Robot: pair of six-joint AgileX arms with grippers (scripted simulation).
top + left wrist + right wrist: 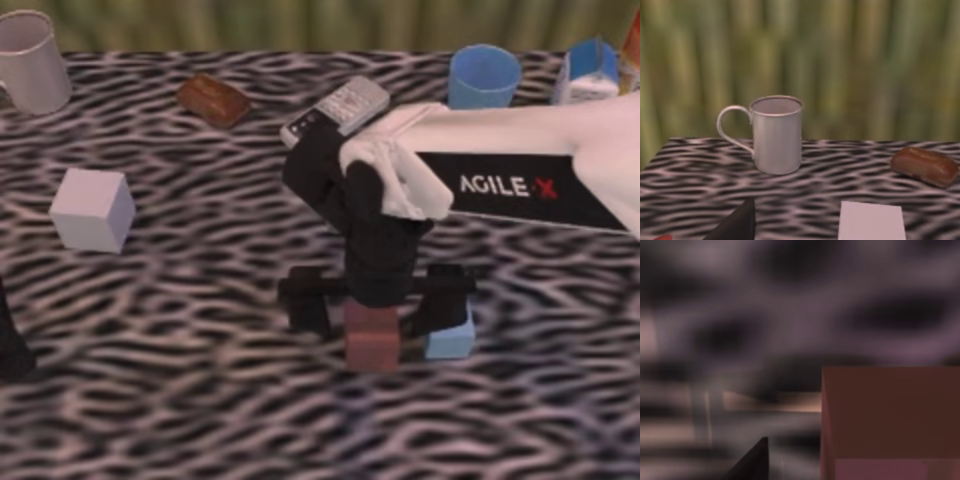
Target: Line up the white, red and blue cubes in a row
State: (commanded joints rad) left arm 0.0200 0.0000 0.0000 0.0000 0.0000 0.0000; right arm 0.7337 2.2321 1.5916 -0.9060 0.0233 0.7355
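Matte red cube (pixel 372 336): sits on the zebra-print counter (pixel 200 400), mid-front, right under my right claw (pixel 375 300).
Right claw: fingers spread wide either side of the red cube, not gripping anything as far as I can tell.
Blue cube (pixel 451 338): smallest one, just beside the red, to its right.
White cube (pixel 93 209): biggest, way off on the left, well apart from the other two.
Handling guess: plain rigid blocks, probably light, flat faces so not too slippery. Pinch opposite side faces, mid-height.
Left claw: parked at the left edge; can't tell its state.
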